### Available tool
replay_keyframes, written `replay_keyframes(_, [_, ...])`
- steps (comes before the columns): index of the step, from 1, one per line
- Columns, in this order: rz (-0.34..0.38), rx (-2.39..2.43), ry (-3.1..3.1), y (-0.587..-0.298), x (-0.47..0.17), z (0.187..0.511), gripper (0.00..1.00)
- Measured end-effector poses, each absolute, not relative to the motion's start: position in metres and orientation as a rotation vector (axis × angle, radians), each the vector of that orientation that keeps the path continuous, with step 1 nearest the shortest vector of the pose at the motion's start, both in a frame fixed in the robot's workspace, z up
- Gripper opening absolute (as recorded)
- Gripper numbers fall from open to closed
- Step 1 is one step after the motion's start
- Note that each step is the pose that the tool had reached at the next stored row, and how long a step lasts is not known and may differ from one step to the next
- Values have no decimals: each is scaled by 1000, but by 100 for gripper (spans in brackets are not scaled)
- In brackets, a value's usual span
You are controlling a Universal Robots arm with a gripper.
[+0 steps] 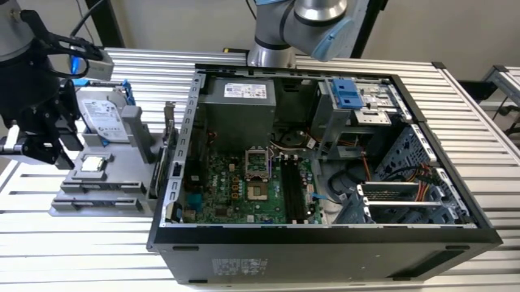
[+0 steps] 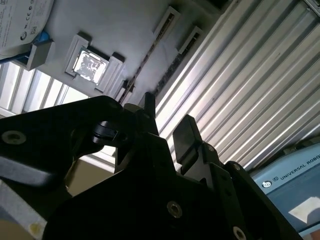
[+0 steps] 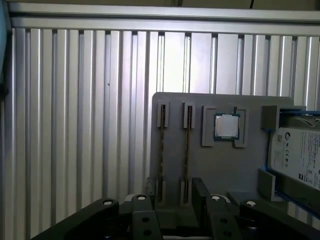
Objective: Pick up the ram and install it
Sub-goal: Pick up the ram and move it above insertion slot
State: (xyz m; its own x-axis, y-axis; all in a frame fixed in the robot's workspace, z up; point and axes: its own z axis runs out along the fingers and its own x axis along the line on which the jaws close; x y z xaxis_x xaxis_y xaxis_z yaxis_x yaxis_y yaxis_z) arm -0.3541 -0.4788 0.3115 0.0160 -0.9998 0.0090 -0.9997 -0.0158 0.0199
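Ram: the ram (image 3: pixel 186 155), a thin, narrow circuit-board stick seen edge-on, stands on its long edge in a slot of the grey plastic holder block (image 3: pixel 220 170).
Axis: long axis level, parallel to the ribs of the ribbed aluminium table (image 3: pixel 75 125); one end points at the gripper.
Neighbours: a second like stick (image 3: pixel 162 155) in the parallel slot; beyond the ram, the small square silver processor chip (image 3: pixel 226 126), then the silver hard drive (image 3: pixel 297 155).
Pincer: I see the black gripper (image 3: pixel 175 189) over the block's near edge, fingers spread, nothing between them.
Exterior view adds: the open black computer case (image 1: pixel 325 243) with its green motherboard (image 1: pixel 235 188), beside the block.
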Motion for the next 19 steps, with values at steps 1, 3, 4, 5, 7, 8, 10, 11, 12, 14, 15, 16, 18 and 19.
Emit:
replay_keyframes(1, [-14, 2226, -2191, -479, -354, 311, 100])
replay_keyframes(3, [-26, 2231, -2196, -479, -354, 310, 100])
replay_keyframes(4, [-27, 2232, -2197, -479, -354, 309, 100])
replay_keyframes(5, [-27, 2232, -2197, -479, -354, 308, 100])
replay_keyframes(7, [-27, 2232, -2197, -479, -354, 305, 100])
replay_keyframes(8, [-27, 2232, -2197, -479, -354, 304, 100])
replay_keyframes(10, [-28, 2232, -2197, -479, -354, 301, 100])
replay_keyframes(11, [-28, 2232, -2197, -479, -354, 300, 100])
replay_keyframes(12, [-28, 2232, -2197, -479, -354, 299, 100])
replay_keyframes(14, [-27, 2232, -2197, -479, -354, 297, 100])
replay_keyframes(15, [-27, 2232, -2197, -479, -354, 296, 100])
replay_keyframes(16, [-27, 2232, -2197, -479, -354, 295, 100])
replay_keyframes(18, [-28, 2232, -2197, -479, -354, 293, 100])
replay_keyframes(19, [-27, 2232, -2197, -479, -354, 292, 100])
